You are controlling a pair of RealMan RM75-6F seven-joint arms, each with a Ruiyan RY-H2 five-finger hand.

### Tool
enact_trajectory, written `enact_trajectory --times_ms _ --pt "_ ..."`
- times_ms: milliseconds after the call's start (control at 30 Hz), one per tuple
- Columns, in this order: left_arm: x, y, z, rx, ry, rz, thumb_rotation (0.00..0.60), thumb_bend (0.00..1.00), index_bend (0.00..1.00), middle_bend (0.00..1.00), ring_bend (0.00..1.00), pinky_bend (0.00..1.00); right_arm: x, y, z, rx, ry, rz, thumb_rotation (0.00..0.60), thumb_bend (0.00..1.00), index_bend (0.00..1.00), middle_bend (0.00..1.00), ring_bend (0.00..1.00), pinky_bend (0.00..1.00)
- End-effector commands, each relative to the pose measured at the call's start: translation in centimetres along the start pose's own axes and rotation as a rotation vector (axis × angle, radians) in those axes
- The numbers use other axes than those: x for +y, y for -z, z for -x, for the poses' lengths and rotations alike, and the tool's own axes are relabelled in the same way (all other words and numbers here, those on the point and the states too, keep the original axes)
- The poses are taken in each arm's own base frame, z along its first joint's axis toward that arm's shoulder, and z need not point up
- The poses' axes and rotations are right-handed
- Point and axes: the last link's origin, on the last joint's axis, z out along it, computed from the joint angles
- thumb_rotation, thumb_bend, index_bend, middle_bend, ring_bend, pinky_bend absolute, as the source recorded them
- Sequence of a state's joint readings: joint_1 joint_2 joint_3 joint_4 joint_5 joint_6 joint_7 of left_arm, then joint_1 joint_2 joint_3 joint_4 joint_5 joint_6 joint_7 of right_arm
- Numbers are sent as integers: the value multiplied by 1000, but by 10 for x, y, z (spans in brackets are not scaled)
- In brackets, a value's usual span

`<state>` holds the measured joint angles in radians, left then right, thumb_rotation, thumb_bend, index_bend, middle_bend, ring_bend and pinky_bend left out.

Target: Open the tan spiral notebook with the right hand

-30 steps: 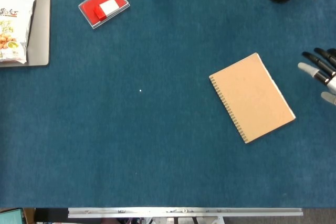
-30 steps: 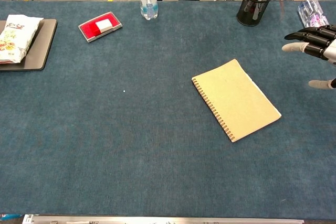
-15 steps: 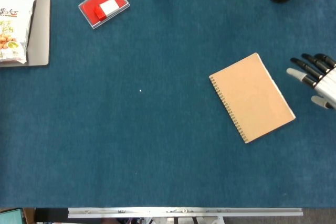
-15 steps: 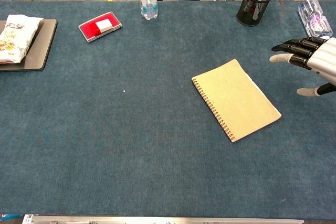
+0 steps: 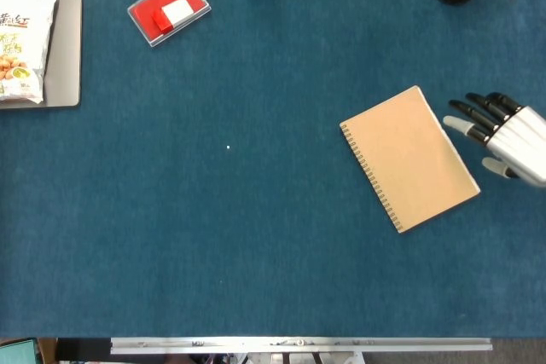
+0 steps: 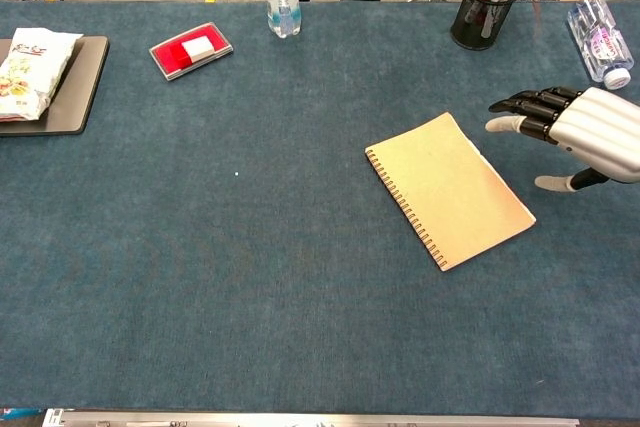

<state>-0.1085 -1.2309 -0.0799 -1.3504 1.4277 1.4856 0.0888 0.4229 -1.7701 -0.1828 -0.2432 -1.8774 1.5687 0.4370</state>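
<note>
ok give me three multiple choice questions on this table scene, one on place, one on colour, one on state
1. Where is the robot hand relative to the tan spiral notebook?
A. at its free edge, opposite the spiral
B. on the spiral side
C. resting on its cover

2. What colour is the shallow rectangular plastic box?
A. green
B. red
C. yellow

3. What state is the notebook in?
A. open flat
B. half lifted
C. closed

Answers: 1 A, the right robot hand is beside the tan spiral notebook, away from the wire binding. 2 B, the shallow rectangular plastic box is red. 3 C, the cover lies flat.
</note>
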Motion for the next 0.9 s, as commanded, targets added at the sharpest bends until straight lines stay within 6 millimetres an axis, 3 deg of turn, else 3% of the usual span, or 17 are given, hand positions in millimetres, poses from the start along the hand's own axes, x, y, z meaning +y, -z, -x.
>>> enact_trajectory --times_ms 33,400,900 --pt "0 0 0 0 1 -1 600 45 387 274 167 341 0 -1 2 -14 5 -1 600 256 193 160 158 268" --pt "0 0 0 -8 0 -5 600 45 387 274 167 341 0 -2 7 -53 33 -13 600 262 168 131 107 267" --pt "-1 1 0 -15 3 -9 600 45 387 275 168 341 -14 -9 18 -89 51 -69 600 258 163 106 33 220"
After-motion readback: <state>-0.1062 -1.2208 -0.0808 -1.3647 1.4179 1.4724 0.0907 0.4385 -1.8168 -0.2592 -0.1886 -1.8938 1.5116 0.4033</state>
